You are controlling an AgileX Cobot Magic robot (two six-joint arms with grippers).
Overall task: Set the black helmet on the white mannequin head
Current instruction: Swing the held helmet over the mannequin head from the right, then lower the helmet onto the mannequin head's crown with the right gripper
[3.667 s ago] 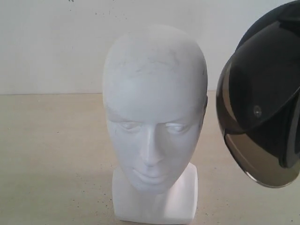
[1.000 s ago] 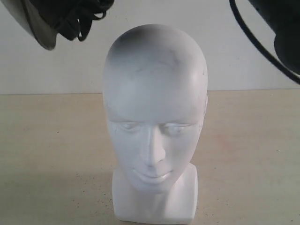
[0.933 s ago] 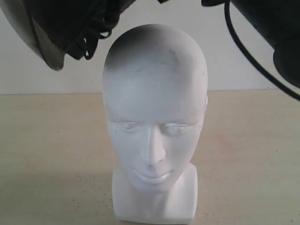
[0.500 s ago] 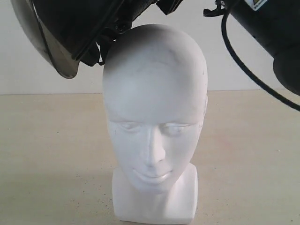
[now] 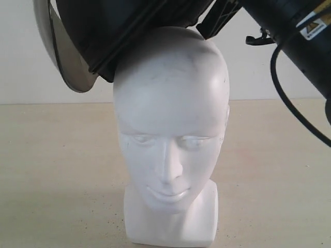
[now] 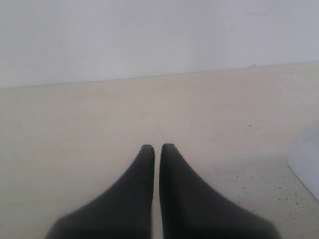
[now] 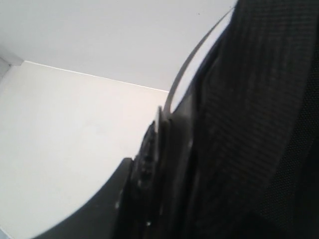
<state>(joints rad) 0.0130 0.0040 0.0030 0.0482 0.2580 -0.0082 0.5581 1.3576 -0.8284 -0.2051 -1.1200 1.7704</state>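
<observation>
Right pincer (image 5: 216, 21), reaching in from the upper right, looks clenched on the edge of the matte black rounded open-face helmet (image 5: 124, 23) opposite its visor. Its wrist camera sees the black mesh padded lining (image 7: 259, 119) and the rim beside much pale table and wall. The helmet hangs tilted over the crown of the glossy white bald mannequin head (image 5: 170, 119), its lower rim at or just touching the crown. The smoky tinted bubble visor (image 5: 62, 57) juts out to the side, clear of the face. The head stands upright on its blocky base on the pale beige table (image 5: 57, 170). I judge the shell stiff and fairly weighty for a one-sided hold, and smooth enough to slip, so the rim with its padding is the sensible place to grip. The visor would scratch easily, and the glossy head might tip if pushed sideways. Left pincer (image 6: 157, 148) is closed on nothing, low over the table near the head's base. A yellow-and-white sticker (image 5: 313, 26) on the right arm is too small to read, and no brand shows on the helmet.
</observation>
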